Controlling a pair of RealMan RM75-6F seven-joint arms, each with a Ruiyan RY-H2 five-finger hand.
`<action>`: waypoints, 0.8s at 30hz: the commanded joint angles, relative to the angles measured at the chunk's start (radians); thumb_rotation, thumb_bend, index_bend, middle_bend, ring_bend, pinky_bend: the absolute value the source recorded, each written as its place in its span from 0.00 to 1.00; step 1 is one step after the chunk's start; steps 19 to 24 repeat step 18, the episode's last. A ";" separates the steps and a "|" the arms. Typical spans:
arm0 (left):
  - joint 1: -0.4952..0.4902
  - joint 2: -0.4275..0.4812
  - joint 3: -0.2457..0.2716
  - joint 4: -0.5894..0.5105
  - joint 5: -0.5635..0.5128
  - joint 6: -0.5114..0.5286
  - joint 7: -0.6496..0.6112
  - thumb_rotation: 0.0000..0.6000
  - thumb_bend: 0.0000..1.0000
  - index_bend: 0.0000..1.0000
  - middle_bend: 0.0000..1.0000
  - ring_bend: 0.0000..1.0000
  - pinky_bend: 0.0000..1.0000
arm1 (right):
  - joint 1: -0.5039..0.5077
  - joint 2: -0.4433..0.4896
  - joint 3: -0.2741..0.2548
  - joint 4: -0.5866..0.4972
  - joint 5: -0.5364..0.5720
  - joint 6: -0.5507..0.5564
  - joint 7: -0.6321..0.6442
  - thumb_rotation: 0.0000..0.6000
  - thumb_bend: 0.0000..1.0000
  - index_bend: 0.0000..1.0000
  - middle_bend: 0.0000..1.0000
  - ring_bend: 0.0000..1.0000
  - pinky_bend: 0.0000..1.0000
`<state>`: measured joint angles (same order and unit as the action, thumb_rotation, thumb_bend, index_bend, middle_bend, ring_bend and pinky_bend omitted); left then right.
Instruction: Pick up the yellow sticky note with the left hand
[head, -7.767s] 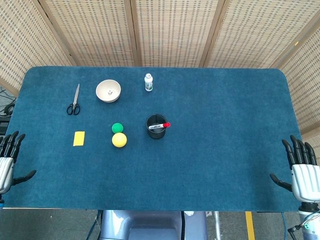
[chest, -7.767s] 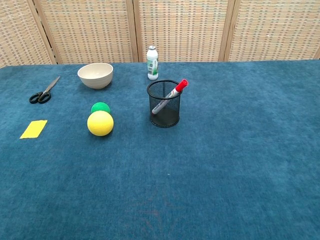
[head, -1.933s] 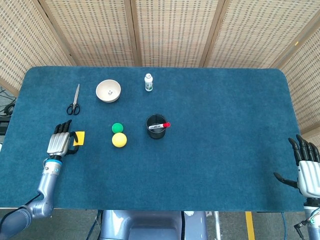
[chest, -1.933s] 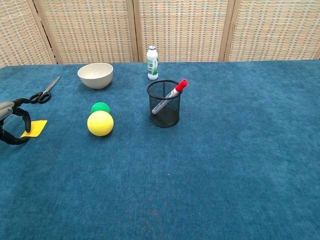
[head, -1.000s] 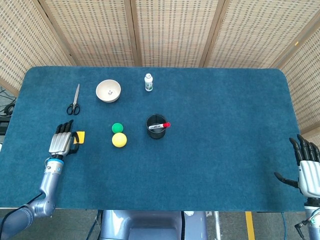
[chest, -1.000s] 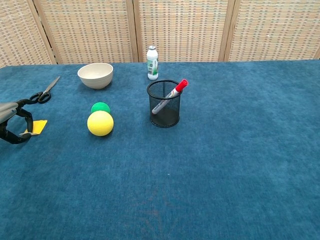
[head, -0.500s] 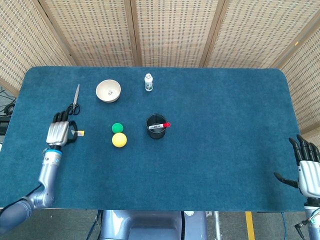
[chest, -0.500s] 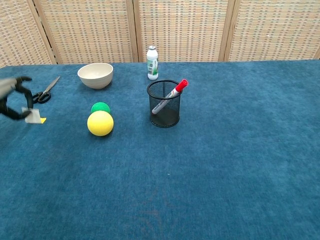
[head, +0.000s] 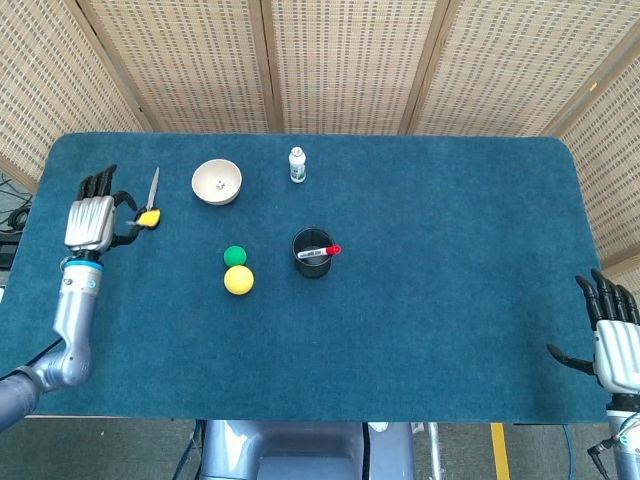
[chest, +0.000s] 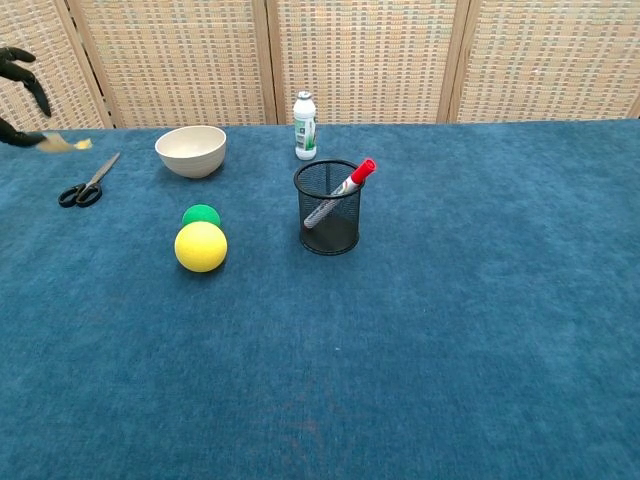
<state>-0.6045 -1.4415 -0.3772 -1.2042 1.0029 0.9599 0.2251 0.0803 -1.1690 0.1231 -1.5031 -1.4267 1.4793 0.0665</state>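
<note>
The yellow sticky note (head: 149, 217) is off the table, pinched between the thumb and a finger of my left hand (head: 92, 220), whose other fingers are spread. In the chest view the note (chest: 62, 144) hangs high at the far left edge, held by the left hand (chest: 18, 98), well above the blue cloth. My right hand (head: 612, 342) hovers open at the table's near right corner, holding nothing.
Scissors (head: 147, 205) lie just under the raised note. A cream bowl (head: 217, 181), a small white bottle (head: 297, 165), a green ball (head: 235, 256), a yellow ball (head: 238, 280) and a black mesh cup (head: 312, 252) with a red-capped marker stand mid-left on the blue table (head: 430, 260).
My left hand has risen and moved toward the far left with the sticky note pinched in it; the note has left the cloth. The right hand has stayed put.
</note>
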 joint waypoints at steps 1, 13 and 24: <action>0.073 0.098 0.046 -0.123 0.047 0.045 -0.049 1.00 0.00 0.00 0.00 0.00 0.00 | -0.001 0.001 0.000 -0.002 -0.002 0.003 0.000 1.00 0.05 0.00 0.00 0.00 0.05; 0.376 0.401 0.209 -0.472 0.260 0.312 -0.276 1.00 0.00 0.00 0.00 0.00 0.00 | -0.013 0.011 -0.006 -0.032 -0.034 0.043 -0.016 1.00 0.05 0.00 0.00 0.00 0.05; 0.456 0.461 0.271 -0.527 0.318 0.392 -0.272 1.00 0.00 0.00 0.00 0.00 0.00 | -0.018 0.012 -0.009 -0.039 -0.046 0.060 -0.029 1.00 0.05 0.00 0.00 0.00 0.05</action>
